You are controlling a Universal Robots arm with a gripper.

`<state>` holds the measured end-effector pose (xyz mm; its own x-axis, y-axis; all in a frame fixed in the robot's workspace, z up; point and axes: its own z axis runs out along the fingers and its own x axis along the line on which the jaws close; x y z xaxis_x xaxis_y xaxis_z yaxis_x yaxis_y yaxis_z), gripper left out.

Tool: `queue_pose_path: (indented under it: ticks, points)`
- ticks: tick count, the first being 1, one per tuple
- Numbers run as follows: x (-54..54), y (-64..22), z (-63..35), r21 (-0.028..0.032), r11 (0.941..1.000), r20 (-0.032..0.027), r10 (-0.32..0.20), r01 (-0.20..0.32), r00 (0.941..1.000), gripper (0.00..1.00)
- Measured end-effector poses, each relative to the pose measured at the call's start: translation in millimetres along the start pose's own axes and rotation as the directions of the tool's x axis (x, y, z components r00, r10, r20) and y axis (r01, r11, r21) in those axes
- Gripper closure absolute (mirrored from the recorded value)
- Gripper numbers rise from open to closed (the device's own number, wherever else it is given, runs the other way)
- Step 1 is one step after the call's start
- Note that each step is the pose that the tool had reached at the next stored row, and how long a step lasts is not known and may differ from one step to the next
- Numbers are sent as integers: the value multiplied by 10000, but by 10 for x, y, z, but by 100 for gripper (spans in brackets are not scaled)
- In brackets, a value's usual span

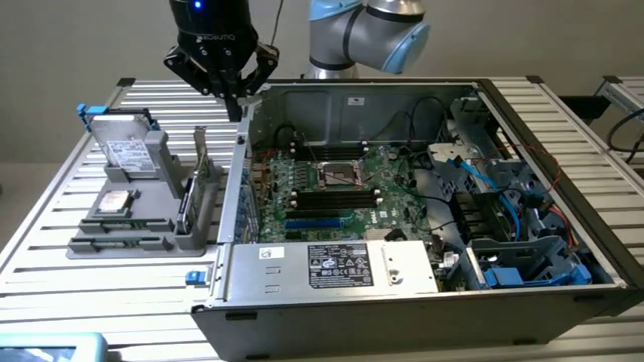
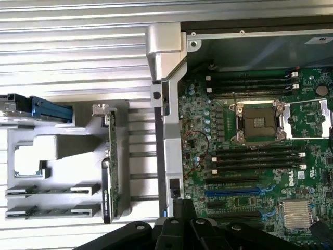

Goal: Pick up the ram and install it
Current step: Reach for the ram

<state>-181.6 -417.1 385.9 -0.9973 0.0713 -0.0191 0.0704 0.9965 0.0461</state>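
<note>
Tool (image 1: 234,111) looks pressed together and empty, hanging by the case wall (image 1: 241,162). I count two ram (image 2: 52,190) sticks slotted in the grey holder (image 1: 151,247) near the surface's edge at the exterior view's left, plus one expansion card (image 1: 204,181). Risk imo: going down from here it clips that wall or grabs the card instead.

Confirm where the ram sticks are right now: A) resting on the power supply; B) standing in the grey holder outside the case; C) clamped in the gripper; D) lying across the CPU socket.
B: both ram sticks stand on edge in the grey holder beside the case, while the gripper hangs high over the case's wall, apart from them.
</note>
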Motion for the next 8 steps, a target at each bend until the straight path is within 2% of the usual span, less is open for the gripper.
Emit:
queue_pose_path:
  ticks: [8]
  points:
    - [285,-105,44,0,10000,0,0,0,10000,89]
